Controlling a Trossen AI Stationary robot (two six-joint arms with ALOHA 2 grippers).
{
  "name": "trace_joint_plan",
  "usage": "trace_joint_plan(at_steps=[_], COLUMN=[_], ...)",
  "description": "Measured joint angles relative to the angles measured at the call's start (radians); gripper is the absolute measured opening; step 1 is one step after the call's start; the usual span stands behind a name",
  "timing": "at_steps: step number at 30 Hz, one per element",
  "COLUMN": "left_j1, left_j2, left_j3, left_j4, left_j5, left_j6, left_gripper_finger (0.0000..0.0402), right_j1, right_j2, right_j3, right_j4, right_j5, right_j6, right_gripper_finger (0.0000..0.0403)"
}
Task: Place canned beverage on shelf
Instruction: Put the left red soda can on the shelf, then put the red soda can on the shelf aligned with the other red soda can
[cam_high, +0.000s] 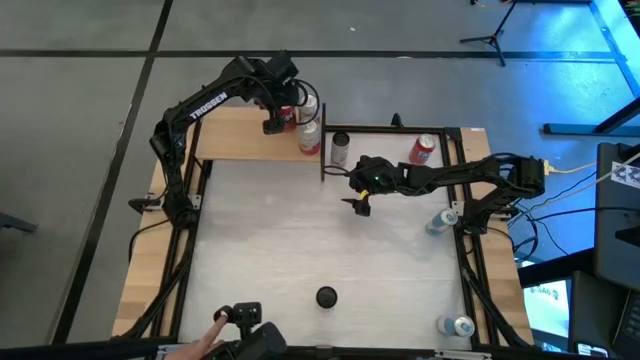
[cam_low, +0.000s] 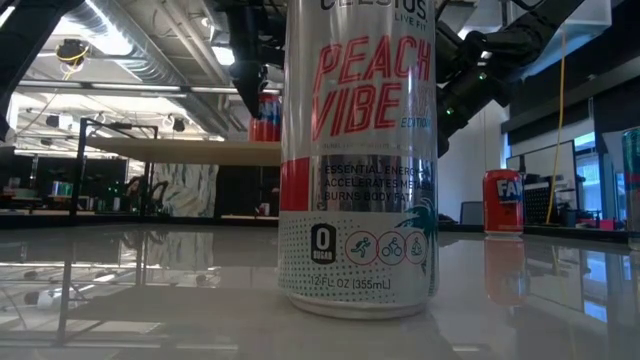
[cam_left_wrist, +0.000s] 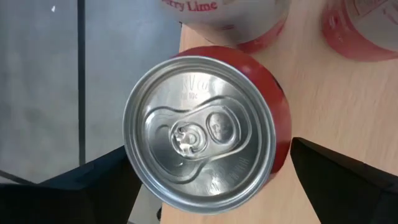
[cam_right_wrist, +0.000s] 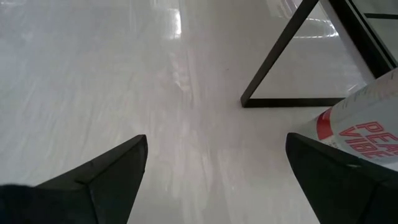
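Two arms work this table, and both grippers stand wide with nothing clamped. Nearest the low camera, a tall white can (cam_low: 357, 160) lettered "PEACH VIBE" stands upright on the whitish tabletop (cam_high: 300, 240); seen from above it sits at about one o'clock from the table's middle, just past the shelf's black frame leg (cam_right_wrist: 280, 62). Just short of it hangs the right gripper (cam_high: 361, 205), its two dark fingers (cam_right_wrist: 106, 171) spread wide over bare tabletop, the white can near one finger but apart from it. Farther toward three o'clock a red can (cam_high: 423, 149) stands upright near the table's far right corner, and two bluish cans (cam_high: 441, 220) stand along the right edge. At six o'clock, near the front edge, a small black round object (cam_high: 326, 296) rests on the table. Toward eleven o'clock the light-tan shelf (cam_high: 240, 135) carries several cans at its right end. The left gripper (cam_high: 272, 122) hovers there straight above a red-sided can (cam_left_wrist: 202, 127), silver top and pull tab facing the wrist camera, with the fingers (cam_left_wrist: 339, 180) wide on either side and apart from it. Two more cans (cam_left_wrist: 239, 22) stand just beyond it on the board.
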Motion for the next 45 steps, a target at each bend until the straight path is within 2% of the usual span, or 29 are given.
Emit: trace_joint_plan(at_steps=[6, 9, 15, 18, 21, 23, 29, 34, 39, 45], left_j1=[-0.001, -0.005, -0.023, -0.029, -0.032, -0.049, -0.162, -0.286, -0.410, -0.554], left_j2=[-0.003, -0.020, -0.110, -0.162, -0.207, -0.233, -0.301, -0.413, -0.561, -0.683], left_j3=[0.000, 0.000, 0.000, 0.000, 0.000, 0.000, -0.009, -0.169, -0.447, -0.754], left_j4=[0.000, 0.001, 0.035, 0.038, 0.033, 0.037, -0.019, 0.018, 0.152, 0.343], left_j5=[-0.006, -0.053, -0.086, -0.016, 0.123, 0.157, 0.150, 0.146, 0.130, 0.001], left_j6=[0.011, 0.009, -0.009, -0.069, -0.119, -0.122, -0.195, -0.303, -0.413, -0.559], left_gripper_finger=[0.0379, 0.0379, 0.0379, 0.0379, 0.0379, 0.0379, 0.0379, 0.0379, 0.0379, 0.0379], right_j1=[0.000, 0.000, 0.000, 0.002, 0.002, 0.002, 0.012, 0.050, 0.067, 0.065], right_j2=[0.000, 0.000, 0.000, 0.000, -0.001, -0.019, -0.136, -0.285, -0.421, -0.485], right_j3=[0.000, 0.000, 0.000, 0.000, 0.006, 0.028, 0.132, 0.182, 0.263, 0.339], right_j4=[0.000, 0.000, 0.002, 0.001, -0.015, -0.097, -0.454, -0.696, -0.956, -1.129], right_j5=[0.000, 0.000, 0.000, 0.000, -0.020, -0.026, -0.017, 0.076, 0.193, 0.340], right_j6=[0.000, 0.000, 0.000, 0.016, 0.018, 0.015, 0.072, 0.153, 0.287, 0.395], right_gripper_finger=[0.0379, 0.0379, 0.0379, 0.0379, 0.0379, 0.0379, 0.0379, 0.0379, 0.0379, 0.0379])
